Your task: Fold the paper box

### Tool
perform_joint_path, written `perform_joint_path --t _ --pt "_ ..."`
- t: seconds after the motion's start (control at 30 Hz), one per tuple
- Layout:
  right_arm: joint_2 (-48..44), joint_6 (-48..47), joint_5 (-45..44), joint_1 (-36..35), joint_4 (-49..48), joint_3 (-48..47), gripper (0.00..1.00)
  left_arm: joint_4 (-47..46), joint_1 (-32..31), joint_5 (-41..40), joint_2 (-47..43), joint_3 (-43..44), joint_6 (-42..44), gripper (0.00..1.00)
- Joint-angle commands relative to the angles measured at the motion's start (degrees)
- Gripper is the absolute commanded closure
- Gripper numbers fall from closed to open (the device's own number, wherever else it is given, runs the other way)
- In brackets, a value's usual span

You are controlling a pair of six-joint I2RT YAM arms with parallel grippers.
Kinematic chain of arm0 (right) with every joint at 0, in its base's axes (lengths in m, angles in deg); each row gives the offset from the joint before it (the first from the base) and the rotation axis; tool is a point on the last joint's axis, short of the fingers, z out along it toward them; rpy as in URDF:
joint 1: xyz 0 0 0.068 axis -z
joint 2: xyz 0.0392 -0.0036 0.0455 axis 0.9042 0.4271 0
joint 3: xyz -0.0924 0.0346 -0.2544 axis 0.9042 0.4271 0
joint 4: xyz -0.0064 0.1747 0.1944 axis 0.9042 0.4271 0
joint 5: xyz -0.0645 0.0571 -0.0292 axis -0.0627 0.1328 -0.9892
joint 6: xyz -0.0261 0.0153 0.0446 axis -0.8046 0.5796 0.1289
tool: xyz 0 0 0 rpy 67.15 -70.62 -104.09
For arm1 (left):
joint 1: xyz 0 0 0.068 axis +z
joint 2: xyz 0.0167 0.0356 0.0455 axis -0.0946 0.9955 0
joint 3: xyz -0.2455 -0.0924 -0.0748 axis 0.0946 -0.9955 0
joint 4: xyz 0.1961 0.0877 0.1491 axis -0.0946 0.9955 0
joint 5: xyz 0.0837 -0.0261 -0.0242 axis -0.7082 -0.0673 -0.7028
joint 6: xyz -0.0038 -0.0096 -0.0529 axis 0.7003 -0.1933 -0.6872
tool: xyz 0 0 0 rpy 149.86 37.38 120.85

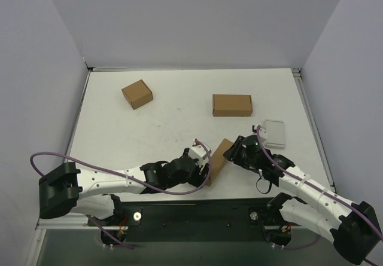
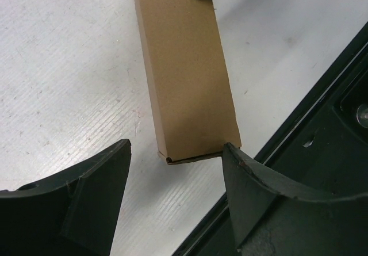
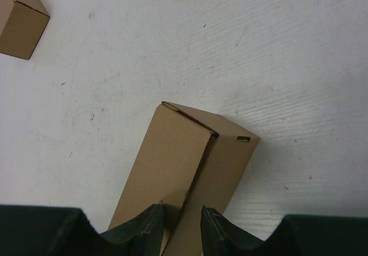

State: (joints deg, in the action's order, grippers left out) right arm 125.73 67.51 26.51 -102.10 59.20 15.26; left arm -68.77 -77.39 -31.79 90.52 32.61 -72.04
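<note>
Top external, paper box [image 1: 220,156], white table [image 1: 179,116], walls [image 1: 197,21]

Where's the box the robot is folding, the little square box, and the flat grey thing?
paper box [image 1: 220,158]: top view, middle of its brown side.
squarish carton [image 1: 137,94]: top view, middle of its top.
grey case [image 1: 274,133]: top view, middle of its flat face.

The paper box [image 1: 220,160] is plain brown cardboard, oblong and folded up into a nearly closed shape. It lies slantwise on the surface [image 1: 179,122] near its front edge. One long flap gapes slightly along its seam, beside a small slot.
</note>
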Motion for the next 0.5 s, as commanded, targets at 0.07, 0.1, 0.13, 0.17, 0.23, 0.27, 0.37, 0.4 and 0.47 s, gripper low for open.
perform_joint_path --t 0.07,0.1,0.13,0.17,0.23,0.27,0.37,0.4,0.47 --pt "0.9 -8.3 0.2 4.7 13.1 -6.4 0.6 11.5 0.0 -4.0 2.8 -0.3 1.4 0.28" --pt "1.0 -8.8 1.4 5.6 13.1 -6.8 0.58 11.5 0.0 -3.9 2.8 -0.1 1.4 0.28" --pt "1.0 -9.8 1.7 7.7 13.1 -6.9 0.56 11.4 -0.1 -3.7 2.9 -0.1 1.4 0.28" --pt "1.0 -10.1 2.6 8.6 13.0 -7.0 0.54 11.4 -0.1 -3.7 2.9 0.0 1.4 0.28" --pt "0.9 -11.2 5.5 11.4 12.6 -7.5 0.53 11.5 -0.1 -3.6 2.9 0.1 1.4 0.28" --pt "0.9 -11.5 6.2 12.2 12.2 -7.6 0.54 11.5 -0.1 -3.5 2.8 0.2 1.4 0.28" --pt "1.0 -12.4 8.8 14.7 11.3 -8.3 0.54 11.5 -0.1 -3.6 2.5 0.4 1.5 0.28" --pt "1.2 -12.5 9.3 15.3 11.1 -8.4 0.54 11.5 -0.1 -3.6 2.6 0.4 1.5 0.29" --pt "1.4 -12.7 11.0 17.2 10.1 -8.5 0.54 11.6 -0.1 -3.6 2.6 0.6 1.6 0.28"
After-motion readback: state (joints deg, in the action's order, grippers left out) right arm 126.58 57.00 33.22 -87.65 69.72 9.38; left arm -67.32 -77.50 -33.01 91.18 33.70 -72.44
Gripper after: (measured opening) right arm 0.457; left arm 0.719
